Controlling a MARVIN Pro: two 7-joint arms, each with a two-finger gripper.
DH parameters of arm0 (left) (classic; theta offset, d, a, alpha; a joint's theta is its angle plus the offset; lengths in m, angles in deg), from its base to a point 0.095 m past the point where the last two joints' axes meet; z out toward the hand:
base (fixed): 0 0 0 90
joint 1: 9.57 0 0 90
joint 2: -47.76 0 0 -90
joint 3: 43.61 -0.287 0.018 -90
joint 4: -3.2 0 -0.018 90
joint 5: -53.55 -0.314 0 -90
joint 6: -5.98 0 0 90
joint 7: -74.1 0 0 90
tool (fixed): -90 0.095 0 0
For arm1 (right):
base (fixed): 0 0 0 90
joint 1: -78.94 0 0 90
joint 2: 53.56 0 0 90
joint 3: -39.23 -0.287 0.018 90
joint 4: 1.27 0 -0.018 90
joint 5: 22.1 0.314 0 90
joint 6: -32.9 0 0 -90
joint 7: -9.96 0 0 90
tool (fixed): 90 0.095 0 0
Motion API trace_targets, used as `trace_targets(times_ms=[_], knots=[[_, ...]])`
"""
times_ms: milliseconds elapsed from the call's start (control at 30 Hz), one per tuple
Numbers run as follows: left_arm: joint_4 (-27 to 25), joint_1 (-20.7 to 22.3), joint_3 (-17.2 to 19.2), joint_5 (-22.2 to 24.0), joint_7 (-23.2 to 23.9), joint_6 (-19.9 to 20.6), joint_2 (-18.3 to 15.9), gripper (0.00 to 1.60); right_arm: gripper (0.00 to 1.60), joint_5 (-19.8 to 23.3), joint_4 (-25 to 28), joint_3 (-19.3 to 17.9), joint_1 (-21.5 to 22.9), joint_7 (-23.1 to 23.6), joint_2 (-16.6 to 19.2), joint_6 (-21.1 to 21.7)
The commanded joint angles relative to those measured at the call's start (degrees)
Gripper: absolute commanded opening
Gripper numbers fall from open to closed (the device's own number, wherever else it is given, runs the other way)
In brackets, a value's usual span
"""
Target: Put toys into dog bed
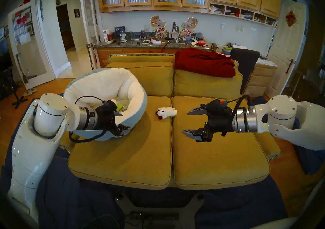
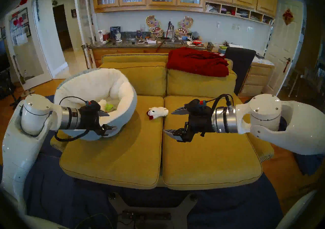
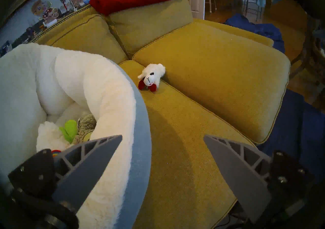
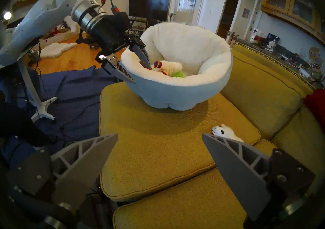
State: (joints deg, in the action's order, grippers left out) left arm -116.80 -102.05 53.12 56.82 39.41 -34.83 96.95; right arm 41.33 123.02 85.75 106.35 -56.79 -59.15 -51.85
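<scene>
- Left gripper [image 1: 122, 121]: spread wide, empty, astride the near rim of the bed [image 1: 140, 103]. Risk of catching the soft rim on any sideways move and dragging or tipping the bed toward the cushion edge.
- Bed, on the left cushion [image 1: 123, 153], tilted a little: rainbow lamb [image 4: 168, 66], cactus [image 3: 70, 129] and tan toy [image 3: 86, 124] already inside. Risk of spilling them with a push on the rim.
- Lamb [image 1: 166, 112]: last toy outside, lying by the seam between the cushions, just right of the bed. Risk of pressing it into the seam with a steep approach; risk of pinching only fluff and dropping it before the rim.
- Right gripper [image 1: 190, 122]: spread wide, empty, in the air near the lamb. Risk of meeting the left gripper over the bed during the carry, as both are close there.
</scene>
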Motion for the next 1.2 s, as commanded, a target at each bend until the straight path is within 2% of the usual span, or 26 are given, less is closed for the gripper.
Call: trace_targets(times_ms=[0,167,267,433,800,867,967,1000,1033,1133,1167], knots=[[-0.6,1.4,0.4,0.5,0.5,-0.2,-0.3,1.60,1.60,1.6,-0.4,-2.4,3.2,2.5,-0.1,2.0],[-0.6,1.4,0.4,0.6,0.4,-0.2,-0.3,1.60,1.60,4.2,-3.3,-4.0,3.9,3.1,-4.4,3.1],[-0.7,1.3,0.4,0.7,0.3,-0.2,-0.4,1.60,1.60,4.9,-5.4,-5.1,4.4,3.1,-7.9,4.6],[-0.7,1.3,0.4,0.7,0.2,-0.2,-0.4,1.60,1.60,5.4,-7.9,-8.0,3.8,2.5,-11.2,7.4],[-0.7,1.1,0.3,0.7,0.1,-0.2,-0.5,1.60,1.60,6.1,-12.5,-11.9,-2.0,-0.7,-19.5,8.9],[-0.7,1.1,0.3,0.7,0.0,-0.2,-0.5,1.60,1.60,6.2,-12.8,-12.2,-2.6,-1.0,-19.9,8.9],[-0.7,1.1,0.3,0.7,0.0,-0.2,-0.5,1.60,1.60,6.6,-15.1,-13.4,-5.1,-2.2,-22.7,8.9],[-0.7,1.1,0.3,0.7,0.0,-0.2,-0.5,1.60,1.60,7.0,-16.4,-13.4,-5.5,-2.6,-25.0,8.9],[-0.7,1.0,0.3,0.7,0.0,-0.2,-0.6,1.60,1.60,6.9,-16.3,-14.2,-6.4,-2.8,-24.1,8.8],[-0.7,1.0,0.3,0.7,0.0,-0.2,-0.6,1.60,1.60,7.5,-18.3,-14.9,-7.8,-3.7,-26.7,8.8],[-0.7,1.0,0.3,0.7,0.0,-0.2,-0.6,1.60,1.60,7.4,-18.3,-15.4,-8.4,-3.9,-26.2,8.8]])
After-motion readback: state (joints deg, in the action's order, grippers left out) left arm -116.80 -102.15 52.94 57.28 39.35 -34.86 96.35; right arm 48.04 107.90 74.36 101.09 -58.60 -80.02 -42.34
